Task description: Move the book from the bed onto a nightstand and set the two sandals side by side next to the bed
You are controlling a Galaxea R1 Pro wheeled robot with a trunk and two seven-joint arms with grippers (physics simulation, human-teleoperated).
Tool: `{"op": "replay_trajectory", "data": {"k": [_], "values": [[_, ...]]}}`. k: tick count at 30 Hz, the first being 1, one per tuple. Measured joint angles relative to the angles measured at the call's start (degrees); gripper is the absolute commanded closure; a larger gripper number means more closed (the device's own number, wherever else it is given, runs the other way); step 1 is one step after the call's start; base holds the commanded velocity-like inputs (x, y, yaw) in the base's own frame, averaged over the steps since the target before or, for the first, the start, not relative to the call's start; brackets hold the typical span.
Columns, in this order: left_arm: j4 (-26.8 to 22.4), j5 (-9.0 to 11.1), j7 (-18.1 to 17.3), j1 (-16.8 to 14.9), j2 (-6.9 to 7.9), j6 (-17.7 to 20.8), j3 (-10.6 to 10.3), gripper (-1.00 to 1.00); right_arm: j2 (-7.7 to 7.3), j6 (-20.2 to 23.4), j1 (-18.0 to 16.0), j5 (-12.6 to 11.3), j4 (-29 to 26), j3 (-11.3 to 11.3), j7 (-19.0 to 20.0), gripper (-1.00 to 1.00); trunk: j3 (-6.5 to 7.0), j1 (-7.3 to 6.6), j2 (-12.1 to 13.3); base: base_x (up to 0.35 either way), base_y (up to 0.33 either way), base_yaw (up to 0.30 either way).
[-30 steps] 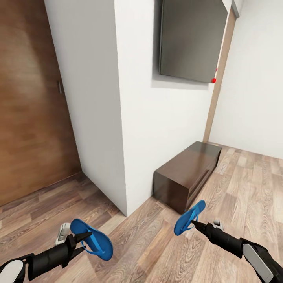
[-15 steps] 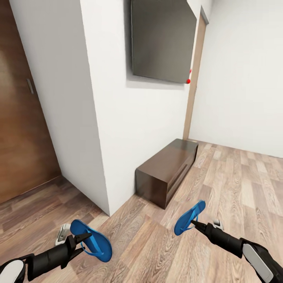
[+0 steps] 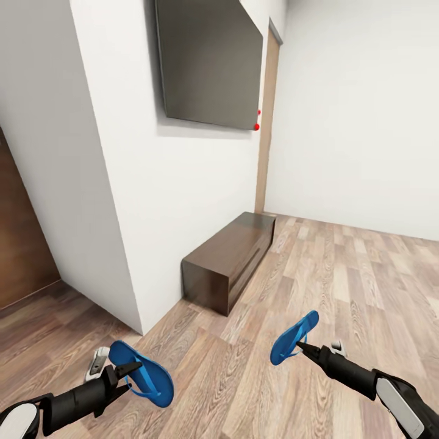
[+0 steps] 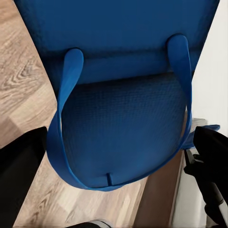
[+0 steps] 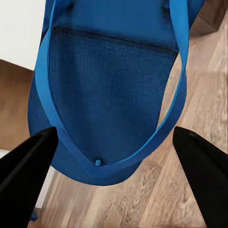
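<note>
Two blue sandals are held above the wood-plank floor (image 3: 341, 268), one clamped in the left tool (image 3: 129, 372) as the left sandal (image 3: 143, 373), the other gripped by the right tool (image 3: 300, 347) as the right sandal (image 3: 294, 337). Ahead, a low dark cabinet (image 3: 225, 262) stands against the white wall (image 3: 195, 189) under a dark wall panel (image 3: 207, 67), with a white corner (image 3: 103, 201) jutting out left of it.

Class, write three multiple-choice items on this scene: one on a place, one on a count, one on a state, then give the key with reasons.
1. Where does the low dark cabinet stand?
A. against the white wall
B. mid-floor
C. on a bed

2. How many blue sandals show in the head view?
A. one
B. two
C. three

3. What state is the left sandal in?
A. flat on the floor
B. held off the floor
C. on the cabinet

Key: 1 A, its long side meets the wall. 2 B, a second one, the right sandal. 3 B, the left gripper holds it.
</note>
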Motion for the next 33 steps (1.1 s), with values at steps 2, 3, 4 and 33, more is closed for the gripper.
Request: {"op": "replay_trajectory", "data": {"k": [2, 3, 4, 33], "values": [[0.0, 0.0, 0.0, 0.0, 0.0, 0.0, 0.0, 1.0, 0.0, 0.0, 0.0, 0.0, 0.0, 0.0, 0.0, 1.0, 0.0, 0.0, 0.0, -0.138, -0.138, -0.252], [0.0, 0.0, 0.0, 0.0, 0.0, 0.0, 0.0, 1.0, 0.0, 0.0, 0.0, 0.0, 0.0, 0.0, 0.0, 1.0, 0.0, 0.0, 0.0, -0.138, -0.138, -0.252], [0.0, 0.0, 0.0, 0.0, 0.0, 0.0, 0.0, 1.0, 0.0, 0.0, 0.0, 0.0, 0.0, 0.0, 0.0, 1.0, 0.0, 0.0, 0.0, -0.138, -0.138, -0.252], [0.0, -0.1, 0.0, 0.0, -0.09, 0.0, 0.0, 1.0, 0.0, 0.1, 0.0, 0.0, 0.1, -0.1, 0.0, 1.0, 0.0, 0.0, 0.0, -0.138, -0.138, -0.246]]}}
